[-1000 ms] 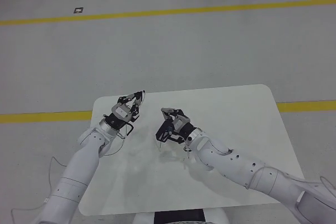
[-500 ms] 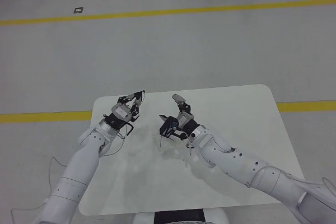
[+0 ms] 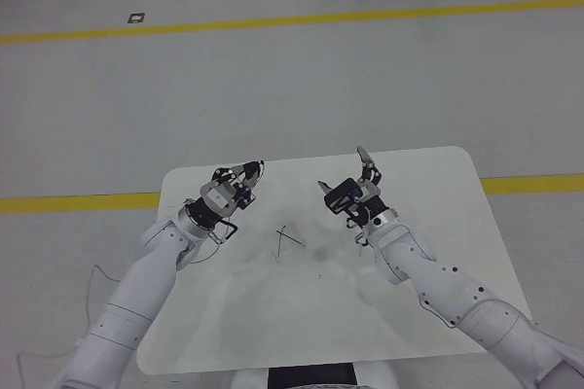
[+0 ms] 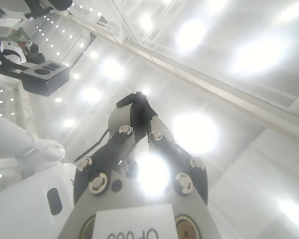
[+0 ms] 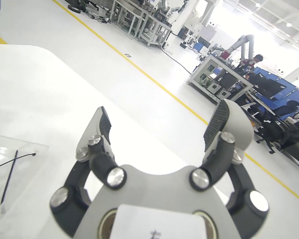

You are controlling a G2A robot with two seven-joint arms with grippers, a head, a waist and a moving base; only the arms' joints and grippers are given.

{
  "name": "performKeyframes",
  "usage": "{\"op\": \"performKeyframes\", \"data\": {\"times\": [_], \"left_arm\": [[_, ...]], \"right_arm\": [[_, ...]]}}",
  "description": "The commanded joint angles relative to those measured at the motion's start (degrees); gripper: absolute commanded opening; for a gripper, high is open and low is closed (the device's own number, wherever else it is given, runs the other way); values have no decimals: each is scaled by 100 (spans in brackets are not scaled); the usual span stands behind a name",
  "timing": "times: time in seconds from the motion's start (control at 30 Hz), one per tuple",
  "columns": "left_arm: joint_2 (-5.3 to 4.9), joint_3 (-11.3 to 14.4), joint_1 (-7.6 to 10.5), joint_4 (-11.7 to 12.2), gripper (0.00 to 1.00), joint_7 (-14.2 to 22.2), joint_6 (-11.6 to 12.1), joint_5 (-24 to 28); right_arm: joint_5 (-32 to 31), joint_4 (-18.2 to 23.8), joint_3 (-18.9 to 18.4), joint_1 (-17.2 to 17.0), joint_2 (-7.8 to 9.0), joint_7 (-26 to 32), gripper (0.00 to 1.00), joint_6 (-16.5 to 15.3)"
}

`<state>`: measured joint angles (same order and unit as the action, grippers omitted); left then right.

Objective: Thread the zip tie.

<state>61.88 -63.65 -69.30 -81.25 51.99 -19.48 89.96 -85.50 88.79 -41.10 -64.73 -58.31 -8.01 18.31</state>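
A thin black zip tie (image 3: 287,239) lies loose on the white table (image 3: 419,292), bent so its two strands cross. It also shows in the right wrist view (image 5: 9,175), resting on what looks like a clear sheet. My right gripper (image 3: 343,171) (image 5: 162,105) hangs open and holds nothing, above the table's far side, to the right of the tie. My left gripper (image 3: 254,169) (image 4: 139,100) is raised near the table's far left corner, tilted upward. Its fingers are pressed together, and I see something black between them.
The table's rounded far edge (image 5: 72,73) drops off just past both grippers, with grey floor and a yellow line (image 3: 68,202) beyond. Bare table surface stretches in front of and to the right of the tie.
My right gripper has opened, let go of the zip tie and pulled back to the right and farther away. The tie now lies on the table. My left gripper shifted slightly right.
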Motion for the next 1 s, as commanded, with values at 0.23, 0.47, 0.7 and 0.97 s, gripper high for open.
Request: {"op": "performKeyframes", "data": {"times": [0.23,0.47,0.7,0.97], "left_arm": [[-56,66,28,-117,0,-11,0,0],[-56,66,28,-117,0,-11,0,0],[-56,66,28,-117,0,-11,0,0],[-56,66,28,-117,0,-11,0,0]], "right_arm": [[-96,106,-194,-130,28,-55,100,-103],[-96,106,-194,-130,28,-55,100,-103],[-96,106,-194,-130,28,-55,100,-103],[-96,106,-194,-130,28,-55,100,-103]]}}
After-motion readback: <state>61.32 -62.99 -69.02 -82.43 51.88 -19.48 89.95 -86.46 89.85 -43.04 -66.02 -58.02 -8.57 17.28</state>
